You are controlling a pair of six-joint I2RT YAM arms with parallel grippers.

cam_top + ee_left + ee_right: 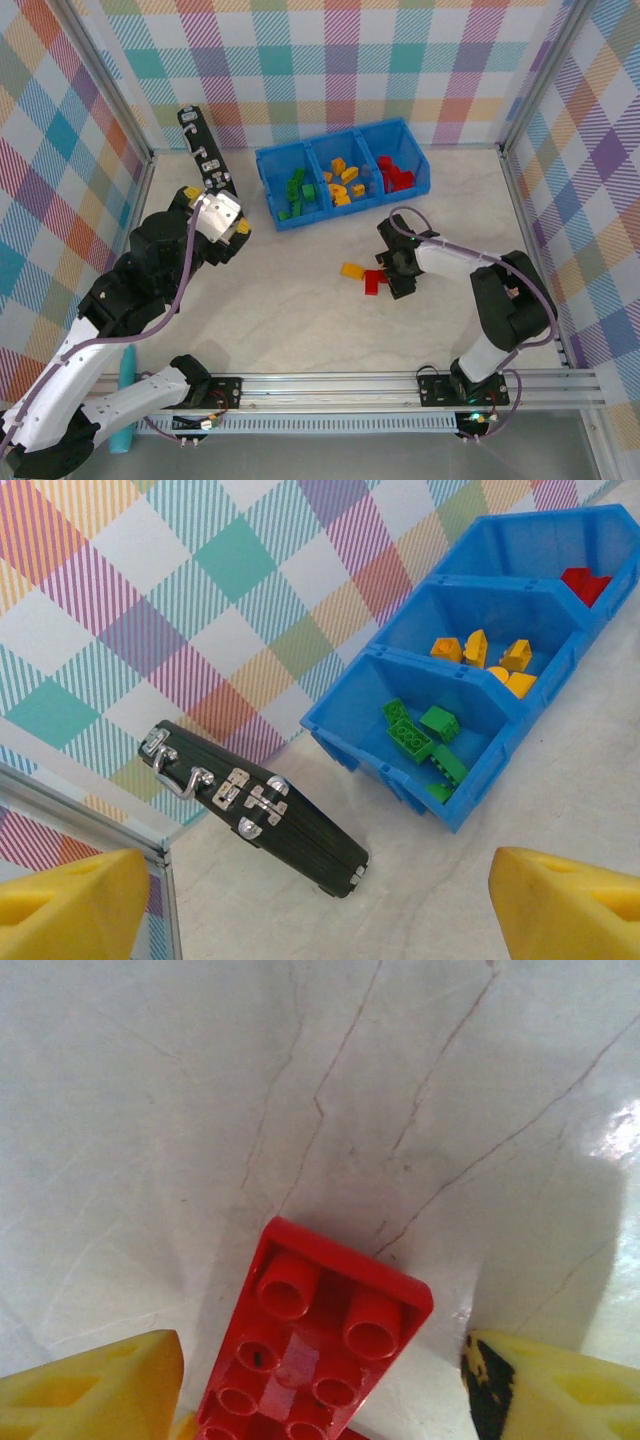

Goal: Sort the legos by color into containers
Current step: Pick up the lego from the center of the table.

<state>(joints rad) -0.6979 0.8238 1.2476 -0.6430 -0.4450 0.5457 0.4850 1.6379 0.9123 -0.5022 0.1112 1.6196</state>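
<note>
Your right gripper [390,278] sat low over the table [300,320], just right of the middle of the top view. Its jaws were spread on either side of a red brick [374,283] that lay flat on the marbled surface. In the right wrist view that red brick [320,1340] rose from the bottom edge, its knobbed face toward the camera, between the two yellow fingertips [90,1385]. Bare table showed between the brick and the pad at the lower right; at the lower left I cannot tell whether pad and brick touched. Nothing was pinched. In the top view a yellow-orange brick [352,269] lay just left of the red one, touching it or nearly so. Your left gripper [217,212] hung at the left of the top view, jaws wide apart with nothing between them. In the left wrist view its yellow pads [570,905] sat in the two lower corners. The blue bin [268,190] lay in the upper middle of the top view, near the back wall. It held green bricks [295,192] in its left compartment, yellow-orange ones [342,180] in the middle and red ones [395,172] in the right. A black case [205,150] with silver clasps lay at the upper left, beside the bin and apart from it.
</note>
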